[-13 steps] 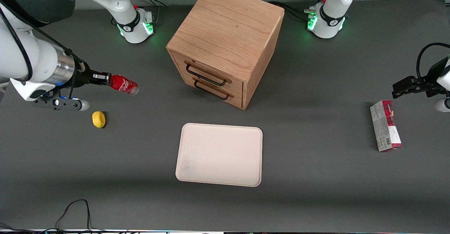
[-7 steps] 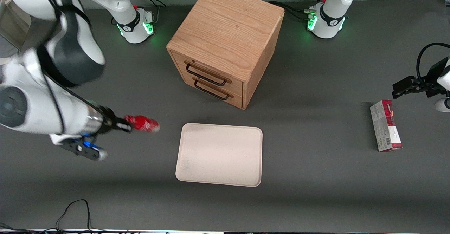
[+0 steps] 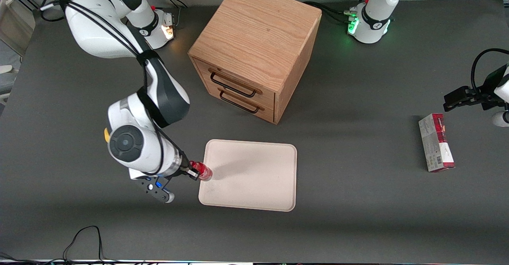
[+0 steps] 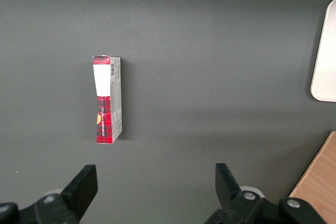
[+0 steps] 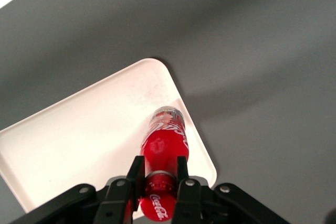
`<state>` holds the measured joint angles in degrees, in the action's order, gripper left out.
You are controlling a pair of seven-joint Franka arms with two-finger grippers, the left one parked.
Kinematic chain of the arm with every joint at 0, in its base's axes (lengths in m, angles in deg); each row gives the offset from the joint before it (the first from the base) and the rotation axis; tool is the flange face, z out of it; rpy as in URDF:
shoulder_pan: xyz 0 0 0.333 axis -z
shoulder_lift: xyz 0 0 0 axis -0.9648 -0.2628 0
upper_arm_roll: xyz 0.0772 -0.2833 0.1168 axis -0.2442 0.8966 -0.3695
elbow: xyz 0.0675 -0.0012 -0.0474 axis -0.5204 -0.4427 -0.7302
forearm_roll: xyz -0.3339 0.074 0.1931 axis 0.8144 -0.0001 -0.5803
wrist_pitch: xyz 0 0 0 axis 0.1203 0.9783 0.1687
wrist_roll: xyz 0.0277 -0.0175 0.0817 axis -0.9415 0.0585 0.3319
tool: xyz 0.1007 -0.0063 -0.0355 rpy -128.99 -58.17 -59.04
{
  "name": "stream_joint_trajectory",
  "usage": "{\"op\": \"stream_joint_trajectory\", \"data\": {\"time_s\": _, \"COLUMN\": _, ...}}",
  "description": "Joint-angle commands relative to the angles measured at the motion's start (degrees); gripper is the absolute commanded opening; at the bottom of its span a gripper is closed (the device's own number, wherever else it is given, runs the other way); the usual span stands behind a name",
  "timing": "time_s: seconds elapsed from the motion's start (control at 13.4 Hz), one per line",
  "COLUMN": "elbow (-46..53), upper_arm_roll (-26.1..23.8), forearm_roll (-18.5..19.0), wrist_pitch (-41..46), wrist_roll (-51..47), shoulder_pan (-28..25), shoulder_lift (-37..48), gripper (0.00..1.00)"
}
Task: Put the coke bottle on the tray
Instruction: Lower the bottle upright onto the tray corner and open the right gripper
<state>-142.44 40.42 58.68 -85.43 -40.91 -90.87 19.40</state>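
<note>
Dark grey tabletop (image 3: pixel 350 201) carries everything, with a loose black cable (image 3: pixel 85 239) at its edge nearest the front camera.

Just farther in is the gripper (image 3: pixel 195 172), at the tray's (image 3: pixel 254 185) short edge toward the working arm's end. Its fingers (image 5: pixel 135 174) are clamped on the neck of the bottle (image 3: pixel 202 170), just below the red cap. The bottle hangs tilted, base pointing down and away from the gripper, over the tray's rim. In the right wrist view the bottle (image 5: pixel 164 145) overlaps the rim and the tray (image 5: pixel 89 145) floor near a rounded corner; whether its base touches the tray cannot be told. White script shows on the red label.

The tray lies flat, stretching from the gripper toward the parked arm's end, with a soft shadow on it beside the bottle.

Well off toward the parked arm's end, about level with the gripper, a red-and-white carton (image 3: pixel 436 142) lies flat on the tabletop; the left wrist view shows the same carton (image 4: pixel 107 99) with a tray corner (image 4: pixel 326 51) at the frame's edge.

Farther from the front camera than the gripper, a sliver of a yellow object (image 3: pixel 106 134) shows past the arm's wrist housing.

Farther still stands a wooden cabinet (image 3: pixel 256 38), turned at an angle, both drawers closed, each with a black handle (image 3: pixel 232 86).
</note>
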Motion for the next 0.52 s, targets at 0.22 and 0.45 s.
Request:
{"op": "stream_joint_trajectory", "data": {"time_s": 0.22, "elbow": 3.32, "upper_arm_roll": -0.22, "forearm_roll": 4.24, "wrist_pitch": -3.20, "wrist_roll": -3.30, "shoulder_pan": -1.38, "shoulder_lift": -3.12, "gripper": 0.00}}
{"op": "stream_joint_trajectory", "data": {"time_s": 0.45, "elbow": 3.23, "upper_arm_roll": -0.13, "forearm_roll": 4.43, "wrist_pitch": -4.44, "wrist_roll": -3.39, "shoulder_pan": -1.38, "shoulder_lift": -4.26, "gripper": 0.00}}
